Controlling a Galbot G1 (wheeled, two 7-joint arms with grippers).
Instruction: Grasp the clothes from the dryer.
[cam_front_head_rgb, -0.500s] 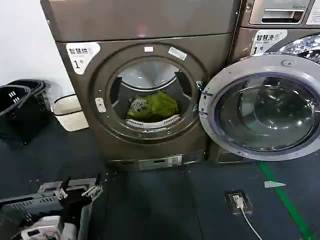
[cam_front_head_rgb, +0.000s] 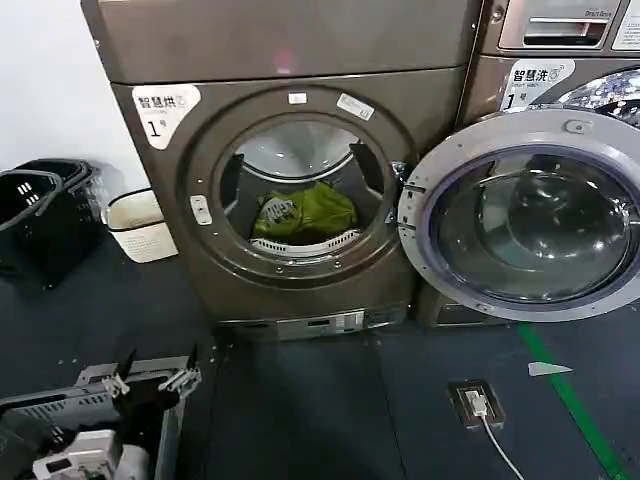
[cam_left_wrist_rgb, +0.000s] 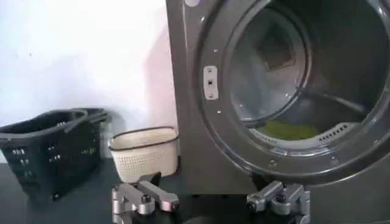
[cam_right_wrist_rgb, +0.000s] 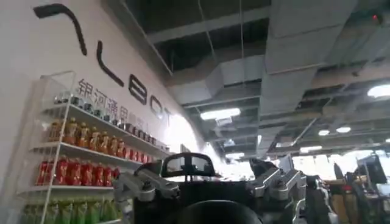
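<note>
The dryer (cam_front_head_rgb: 290, 60) is a bronze-brown front loader with a white "1" label, and its silver-rimmed glass door (cam_front_head_rgb: 530, 215) is swung open to the right. The clothes (cam_front_head_rgb: 305, 213), a lime-green bundle with a pale patch, lie at the bottom of the drum. My left gripper (cam_front_head_rgb: 150, 380) hovers low at the front left, well short of the porthole, open and empty. In the left wrist view the left gripper (cam_left_wrist_rgb: 211, 204) faces the dryer (cam_left_wrist_rgb: 189, 91), with the clothes (cam_left_wrist_rgb: 286, 129) showing past the rim. My right gripper (cam_right_wrist_rgb: 214, 189) points up at a ceiling, open and empty.
A black basket (cam_front_head_rgb: 40, 210) and a white basket (cam_front_head_rgb: 135, 225) stand on the floor left of the dryer. A second machine (cam_front_head_rgb: 560, 50) stands behind the open door. A floor socket with a cable (cam_front_head_rgb: 475, 403) and a green line (cam_front_head_rgb: 575, 405) lie at the right.
My left gripper has slipped slightly down and to the left in the head view. The dryer, its door and the clothes are unchanged.
</note>
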